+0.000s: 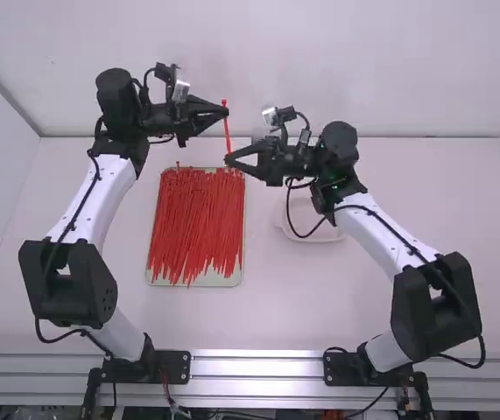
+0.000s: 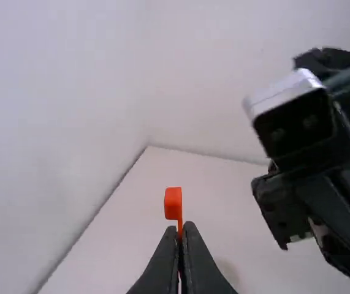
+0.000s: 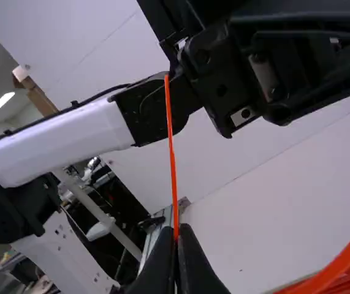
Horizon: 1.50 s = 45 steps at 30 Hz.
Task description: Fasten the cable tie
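A single red cable tie (image 1: 227, 129) hangs in the air above the far end of the pile, held by both grippers. My left gripper (image 1: 221, 108) is shut on it just below its square head (image 2: 173, 203), which sticks out past the fingertips. My right gripper (image 1: 229, 159) is shut partway along the strap, and the strap (image 3: 170, 153) runs straight from its fingers (image 3: 162, 260) toward the left gripper. The tie is nearly upright in the high view. A pile of red cable ties (image 1: 197, 223) lies on a tray (image 1: 155, 278) below.
A white dish-like object (image 1: 306, 229) sits on the table under the right arm. A wall rises close behind both grippers. The right side of the table is bare white surface.
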Each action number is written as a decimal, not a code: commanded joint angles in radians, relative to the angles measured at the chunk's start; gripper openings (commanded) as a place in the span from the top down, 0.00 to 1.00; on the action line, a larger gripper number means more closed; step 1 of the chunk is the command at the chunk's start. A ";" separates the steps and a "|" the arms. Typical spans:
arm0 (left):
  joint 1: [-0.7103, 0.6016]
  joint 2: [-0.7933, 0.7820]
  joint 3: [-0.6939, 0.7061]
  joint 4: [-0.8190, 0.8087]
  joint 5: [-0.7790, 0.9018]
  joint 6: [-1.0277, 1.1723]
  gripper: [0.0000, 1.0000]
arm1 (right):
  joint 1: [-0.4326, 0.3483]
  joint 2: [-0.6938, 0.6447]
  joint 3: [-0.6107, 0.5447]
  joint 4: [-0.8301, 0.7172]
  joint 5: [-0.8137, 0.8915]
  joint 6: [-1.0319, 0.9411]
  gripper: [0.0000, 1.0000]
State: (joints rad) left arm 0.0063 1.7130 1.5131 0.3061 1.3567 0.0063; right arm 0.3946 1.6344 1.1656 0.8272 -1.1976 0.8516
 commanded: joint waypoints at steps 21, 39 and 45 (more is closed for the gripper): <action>0.000 -0.003 -0.004 0.021 0.180 0.516 0.98 | -0.001 0.000 0.011 -0.095 0.036 0.226 1.00; -0.003 -0.003 -0.026 0.023 0.171 0.645 0.98 | 0.010 0.000 0.011 -0.073 0.052 0.225 1.00; -0.006 -0.003 -0.026 0.029 0.169 0.646 0.98 | 0.016 0.000 0.011 -0.074 0.054 0.222 1.00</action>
State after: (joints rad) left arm 0.0025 1.7126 1.4929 0.3290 1.5150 0.6300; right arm 0.4088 1.6344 1.1656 0.7486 -1.1423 1.0710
